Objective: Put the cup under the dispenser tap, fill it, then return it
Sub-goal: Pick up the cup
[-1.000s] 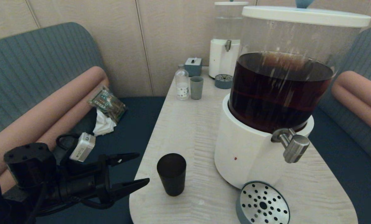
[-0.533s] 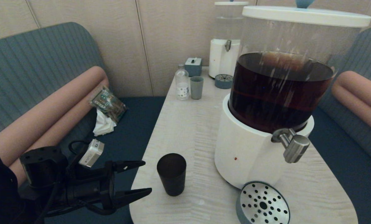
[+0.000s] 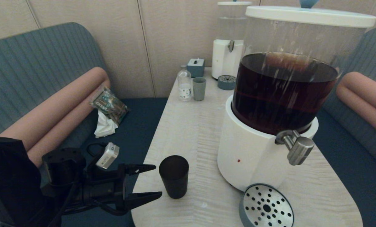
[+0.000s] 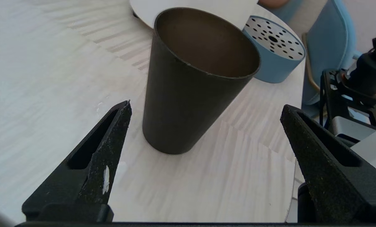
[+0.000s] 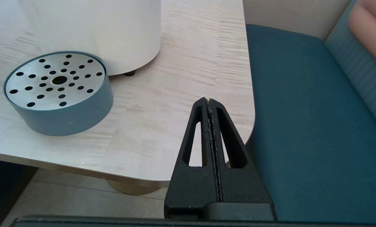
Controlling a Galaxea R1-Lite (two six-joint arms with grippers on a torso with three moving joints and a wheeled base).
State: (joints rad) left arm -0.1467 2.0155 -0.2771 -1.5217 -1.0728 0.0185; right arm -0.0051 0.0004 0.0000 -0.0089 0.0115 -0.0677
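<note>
The matte black cup stands upright and empty on the pale table, left of the big dispenser's white base. The steel dispenser tap juts out over the perforated drip tray. My left gripper is open at the table's left edge, its fingertips just short of the cup and spread wider than it. In the left wrist view the cup stands ahead of the open left gripper, untouched. My right gripper is shut and empty, parked low by the table's near right corner.
A second, clear-liquid dispenser stands at the table's far end with a small drip tray, a grey-green tumbler, a small bottle and a grey box. Benches flank the table; a packet lies on the left seat.
My left arm has moved right towards the cup, its open fingers now reaching over the table edge beside it. The cup and the right arm have not moved.
</note>
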